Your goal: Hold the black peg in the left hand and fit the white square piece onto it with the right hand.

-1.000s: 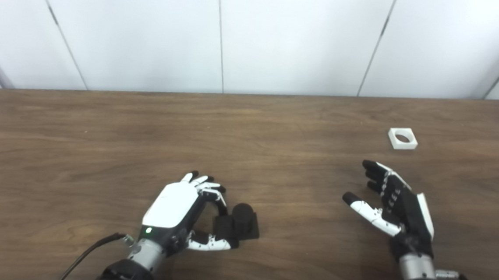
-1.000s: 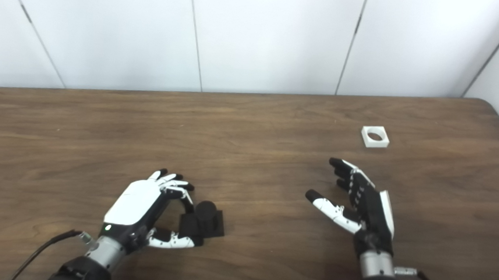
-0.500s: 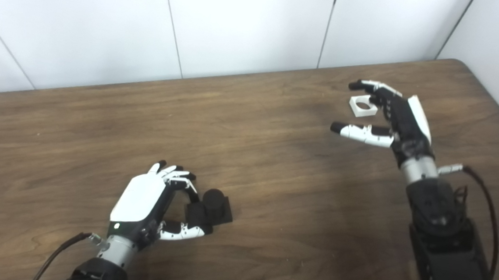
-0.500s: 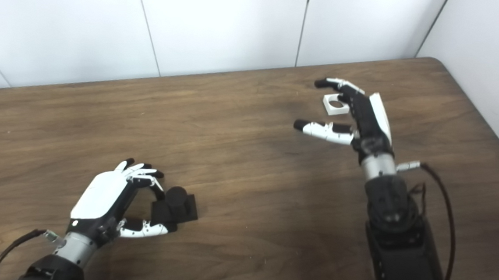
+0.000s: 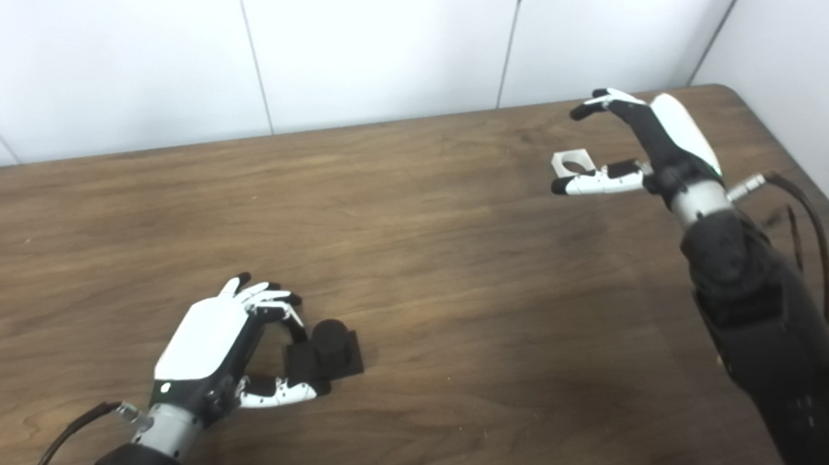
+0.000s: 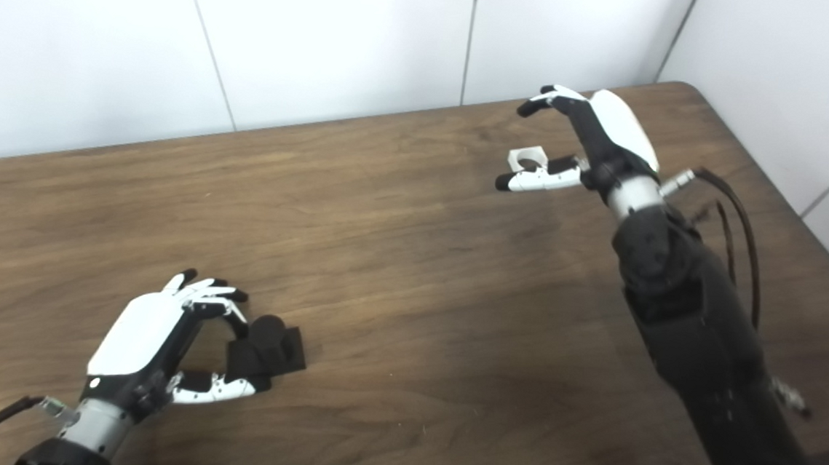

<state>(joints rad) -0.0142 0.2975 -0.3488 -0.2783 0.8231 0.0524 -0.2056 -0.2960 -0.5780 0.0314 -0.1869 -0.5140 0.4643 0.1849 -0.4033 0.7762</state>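
The black peg, a short round post on a square base, rests on the wooden table at the near left. My left hand is curled around its left side, with thumb and fingertips pinching the base. The white square piece, with a round hole, lies flat at the far right. My right hand hovers open over it, thumb stretched along its near side and fingers arched above its far side. It also shows in the right eye view.
The table's rounded far right corner and right edge lie close to my right arm. A white panelled wall stands behind the table. A cable loops off my right wrist.
My right hand has reached far forward from the near table to above the white square piece. The camera has swung to the right. My left hand has kept its pose at the peg.
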